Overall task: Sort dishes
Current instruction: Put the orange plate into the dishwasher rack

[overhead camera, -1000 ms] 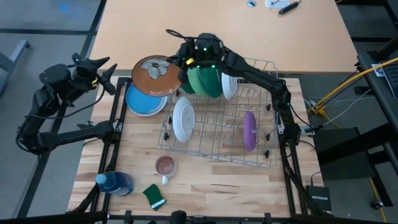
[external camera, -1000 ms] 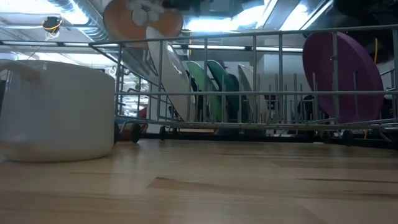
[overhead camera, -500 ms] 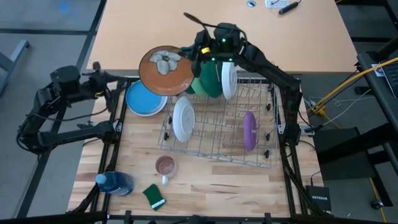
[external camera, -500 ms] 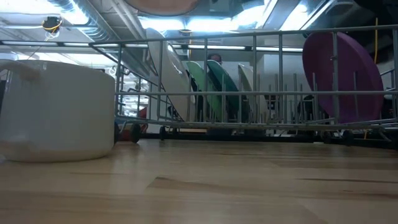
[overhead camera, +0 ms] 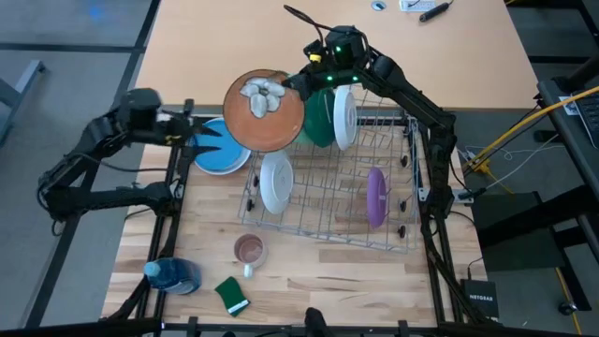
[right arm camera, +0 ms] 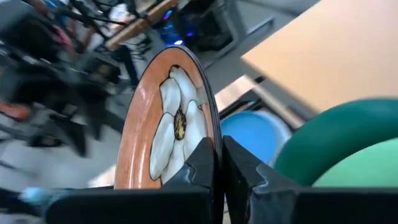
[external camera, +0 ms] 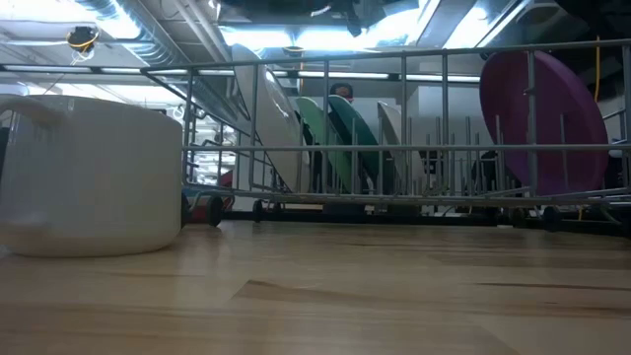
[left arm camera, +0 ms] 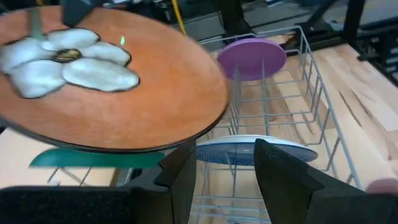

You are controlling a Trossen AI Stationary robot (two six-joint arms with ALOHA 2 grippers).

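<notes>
The right gripper (overhead camera: 301,82) clamps the rim of an orange flower plate (overhead camera: 265,109), held aloft at upper centre of the high view, as the left gripper (overhead camera: 208,142), fingers parted, hovers beside it.

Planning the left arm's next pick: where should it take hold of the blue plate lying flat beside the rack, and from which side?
Grip the blue plate at its rim on the side away from the dish rack, coming from the left tool's side. It lies flat, so only the edge offers a pinch, and the orange flower plate held in the right tool overhangs its rack side.
</notes>
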